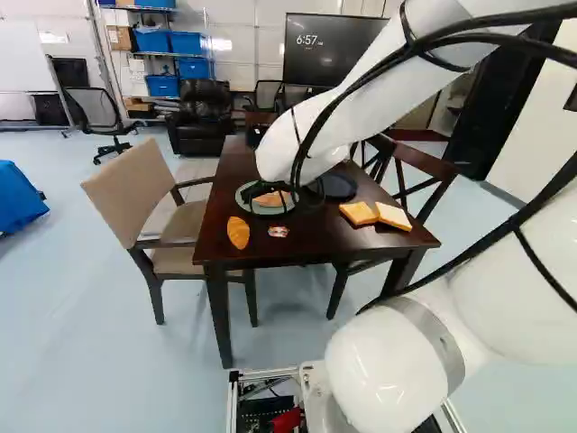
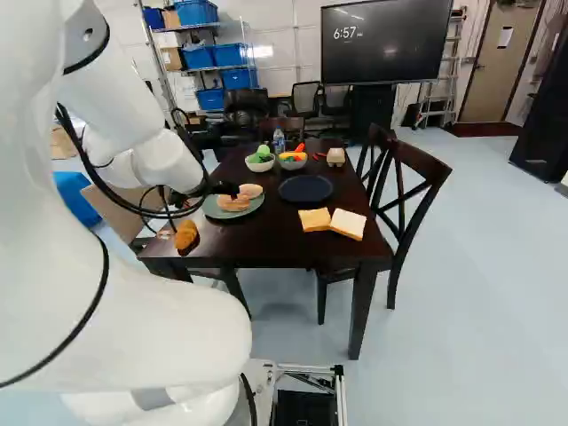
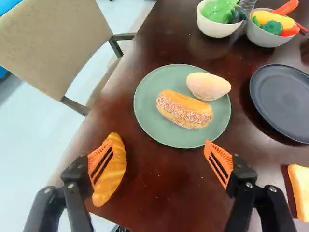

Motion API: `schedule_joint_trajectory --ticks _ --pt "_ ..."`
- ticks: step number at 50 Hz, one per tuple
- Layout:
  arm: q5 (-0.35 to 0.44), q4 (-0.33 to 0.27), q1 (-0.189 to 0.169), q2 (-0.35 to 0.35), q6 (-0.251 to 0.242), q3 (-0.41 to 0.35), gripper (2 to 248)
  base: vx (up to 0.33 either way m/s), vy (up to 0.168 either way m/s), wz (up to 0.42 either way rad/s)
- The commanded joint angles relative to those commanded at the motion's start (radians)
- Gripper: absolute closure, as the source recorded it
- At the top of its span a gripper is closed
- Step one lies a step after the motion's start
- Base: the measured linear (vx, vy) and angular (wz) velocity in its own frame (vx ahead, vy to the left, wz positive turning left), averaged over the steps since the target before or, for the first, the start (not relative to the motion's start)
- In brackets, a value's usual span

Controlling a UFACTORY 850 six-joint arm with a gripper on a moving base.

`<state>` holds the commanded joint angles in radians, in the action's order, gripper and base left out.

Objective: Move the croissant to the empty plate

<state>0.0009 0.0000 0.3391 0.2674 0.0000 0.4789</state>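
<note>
In the right base view my gripper (image 2: 224,189) is small and partly hidden by cables, beside the green plate. In the wrist view the gripper (image 3: 158,150) stands wide open, nothing held, over the table just outside the green plate (image 3: 145,126). The golden-brown croissant (image 3: 116,169) lies on the table, partly covered by one finger; it also shows as the croissant (image 1: 238,233) near the table's corner. The empty dark blue plate (image 3: 282,101) lies on the far side of the green plate from the croissant; the dark plate (image 2: 305,188) shows there too.
On the green plate lie a sprinkled bun (image 3: 183,110) and a pale roll (image 3: 207,86). Bread slices (image 2: 348,224) lie nearer than the dark plate. Bowls (image 3: 217,28) of toy vegetables stand farther back. Chairs (image 1: 135,189) flank the dark table (image 1: 236,180).
</note>
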Motion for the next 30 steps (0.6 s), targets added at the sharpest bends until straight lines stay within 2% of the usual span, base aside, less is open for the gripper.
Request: schedule_joint_trajectory --ticks 11,30 --pt "-0.074 0.0 0.023 0.0 0.0 0.028 3 0.0 0.0 0.0" --pt "-0.164 0.0 0.063 -0.061 0.0 0.082 3 0.0 0.0 0.0"
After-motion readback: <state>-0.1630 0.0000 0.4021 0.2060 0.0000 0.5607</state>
